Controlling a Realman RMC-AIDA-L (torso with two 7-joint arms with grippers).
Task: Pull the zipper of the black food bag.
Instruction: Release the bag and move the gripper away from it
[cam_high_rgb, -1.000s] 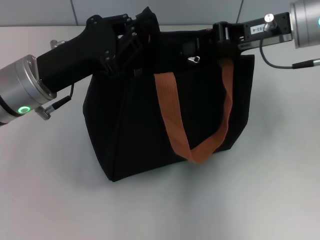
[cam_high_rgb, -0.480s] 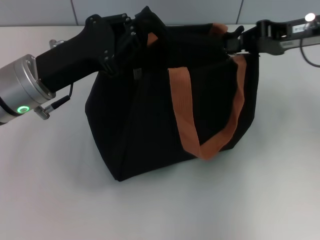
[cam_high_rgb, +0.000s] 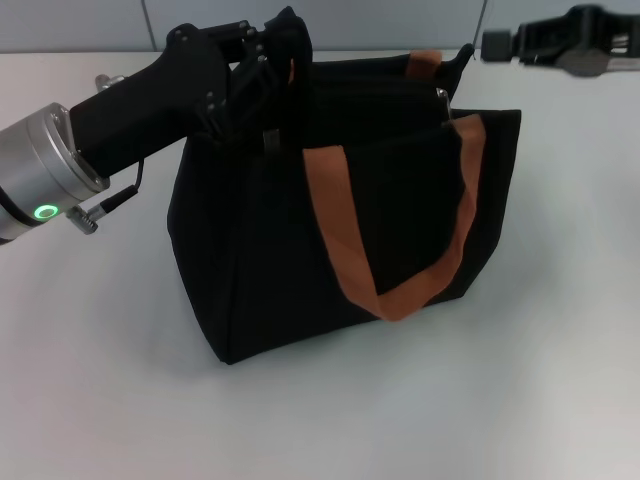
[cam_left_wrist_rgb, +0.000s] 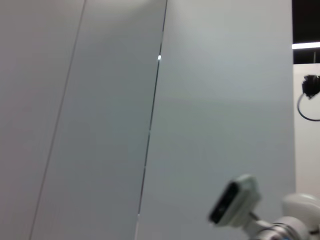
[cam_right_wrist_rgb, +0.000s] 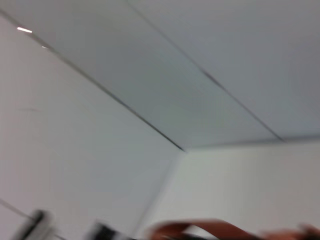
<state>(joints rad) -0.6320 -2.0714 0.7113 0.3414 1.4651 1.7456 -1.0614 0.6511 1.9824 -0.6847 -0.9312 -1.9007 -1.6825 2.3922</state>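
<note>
The black food bag (cam_high_rgb: 270, 260) stands upright in the middle of the table, its orange-brown strap (cam_high_rgb: 345, 250) hanging down the front. My left gripper (cam_high_rgb: 268, 62) is at the bag's top left corner, shut on a raised fold of the fabric. A small silver glint, the zipper pull (cam_high_rgb: 441, 95), sits at the right end of the bag's top. My right gripper (cam_high_rgb: 482, 45) hovers just past the bag's top right corner, apart from the pull. The right wrist view shows only wall and a blurred bit of orange strap (cam_right_wrist_rgb: 200, 227).
The bag stands on a white table (cam_high_rgb: 120, 380) with grey wall panels (cam_high_rgb: 330, 20) behind it. In the left wrist view there is only wall and a white robot part (cam_left_wrist_rgb: 235, 200).
My right gripper has travelled right along the bag's top, from the middle to beyond the right corner. The silver pull went from mid-top to the right end. The left gripper kept its hold.
</note>
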